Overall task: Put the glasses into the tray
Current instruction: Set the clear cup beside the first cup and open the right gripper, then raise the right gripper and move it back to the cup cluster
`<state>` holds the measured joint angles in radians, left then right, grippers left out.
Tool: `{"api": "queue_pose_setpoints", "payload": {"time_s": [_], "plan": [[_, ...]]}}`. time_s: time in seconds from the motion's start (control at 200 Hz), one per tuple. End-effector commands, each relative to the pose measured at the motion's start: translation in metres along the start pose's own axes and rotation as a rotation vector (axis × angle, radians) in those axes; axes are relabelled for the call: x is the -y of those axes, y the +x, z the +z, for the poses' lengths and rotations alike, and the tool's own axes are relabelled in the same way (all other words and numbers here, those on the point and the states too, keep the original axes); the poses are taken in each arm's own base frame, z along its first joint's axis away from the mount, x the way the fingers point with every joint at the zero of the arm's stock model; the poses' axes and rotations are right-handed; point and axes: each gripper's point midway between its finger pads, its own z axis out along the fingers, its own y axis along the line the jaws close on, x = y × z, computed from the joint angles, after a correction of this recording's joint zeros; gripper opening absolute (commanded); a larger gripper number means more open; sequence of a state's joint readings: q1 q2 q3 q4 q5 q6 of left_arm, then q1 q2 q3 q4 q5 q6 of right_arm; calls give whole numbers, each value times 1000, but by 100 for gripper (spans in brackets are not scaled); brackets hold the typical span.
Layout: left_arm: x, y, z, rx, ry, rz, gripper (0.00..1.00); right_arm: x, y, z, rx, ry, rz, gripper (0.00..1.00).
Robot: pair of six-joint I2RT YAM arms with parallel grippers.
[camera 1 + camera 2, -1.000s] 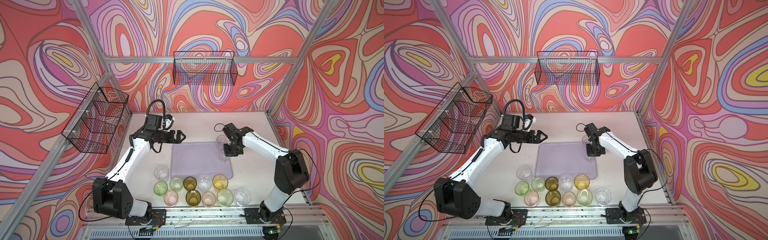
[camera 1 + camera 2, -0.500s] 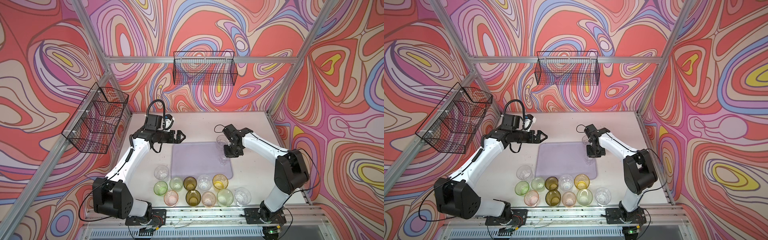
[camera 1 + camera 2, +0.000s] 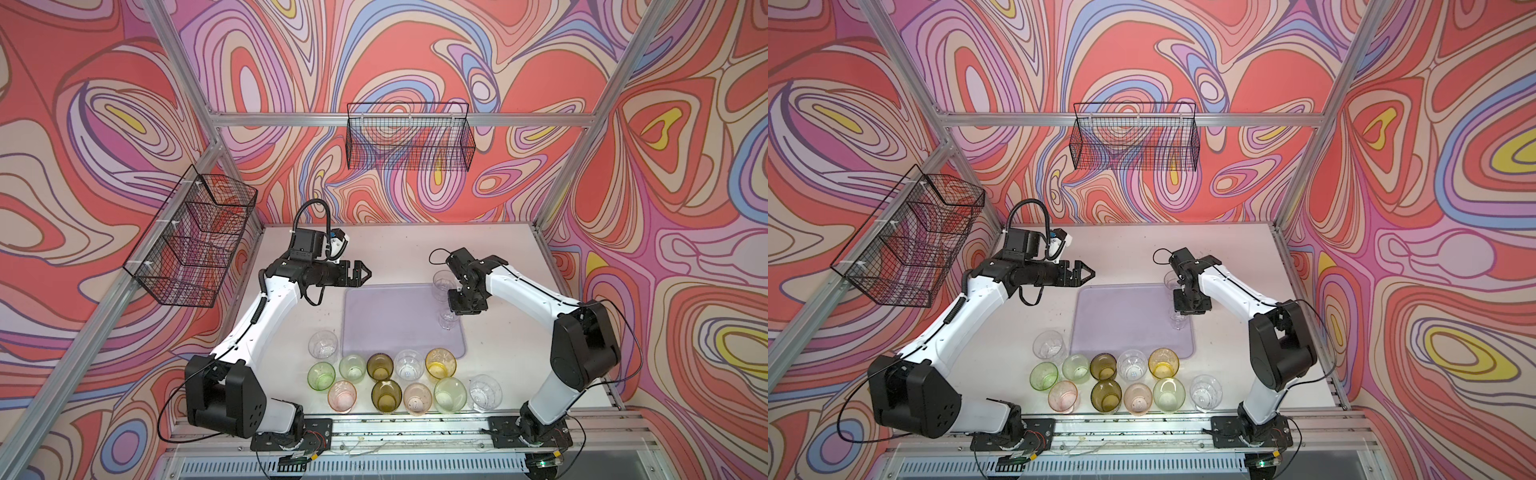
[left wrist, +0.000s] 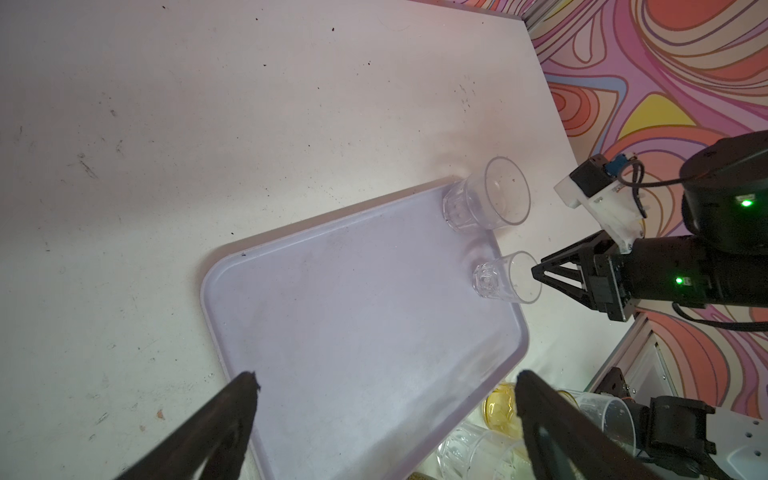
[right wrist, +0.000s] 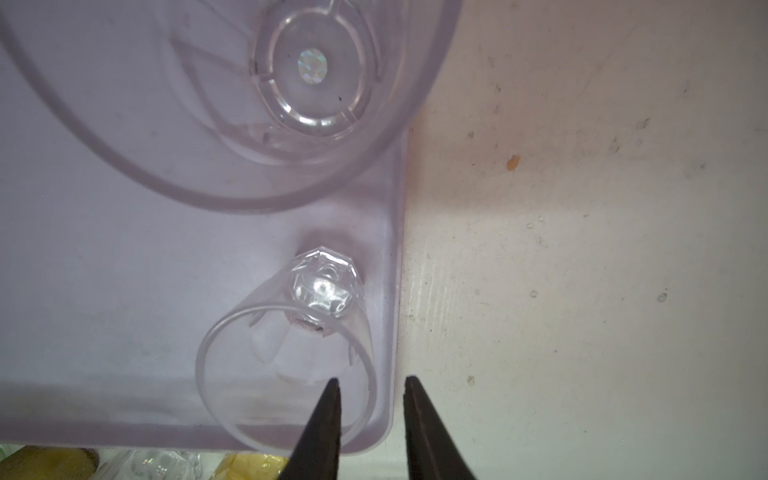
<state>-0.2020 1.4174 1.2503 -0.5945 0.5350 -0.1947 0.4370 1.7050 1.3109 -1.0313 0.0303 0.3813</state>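
Release under way: your right gripper is loosening, jaws slightly parted astride the rim of the small clear glass, which stands placed inside the tray near its right edge. Your left gripper hangs spread, empty.

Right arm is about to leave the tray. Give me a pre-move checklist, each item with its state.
1. clear glass at the right gripper upright inside the tray: ok.
2. right fingers parted, off the glass wall: ok.
3. Sideways exit free: not ok, one finger is inside the rim; probably lift straight up first.
4. corner glass standing apart from it: ok.
5. left gripper open and empty: ok.
6. All glasses loaded: not ok, eleven remaining glasses stand on the table in front of the tray.
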Motion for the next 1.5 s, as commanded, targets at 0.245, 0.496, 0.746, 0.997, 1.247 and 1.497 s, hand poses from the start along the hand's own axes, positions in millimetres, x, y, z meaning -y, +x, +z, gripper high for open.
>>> {"api": "queue_pose_setpoints", "payload": {"time_s": [0.245, 0.496, 0.746, 0.997, 1.247, 1.497], "plan": [[1, -4, -2, 0, 1, 3, 99, 3, 3, -46, 81, -42, -20, 32], [-1, -4, -3, 1, -10, 8, 99, 15, 21, -66, 89, -27, -12, 32], [0, -4, -4, 3, -10, 9, 99, 24, 47, -82, 56, -25, -3, 33], [-1, -5, -4, 4, -13, 11, 99, 31, 71, -94, 20, -30, 19, 34], [0, -5, -6, 10, -14, 16, 99, 34, 100, -96, -51, -55, 37, 36], [-1, -4, -3, 2, -13, 6, 99, 39, 133, -98, -122, -72, 94, 40]]}}
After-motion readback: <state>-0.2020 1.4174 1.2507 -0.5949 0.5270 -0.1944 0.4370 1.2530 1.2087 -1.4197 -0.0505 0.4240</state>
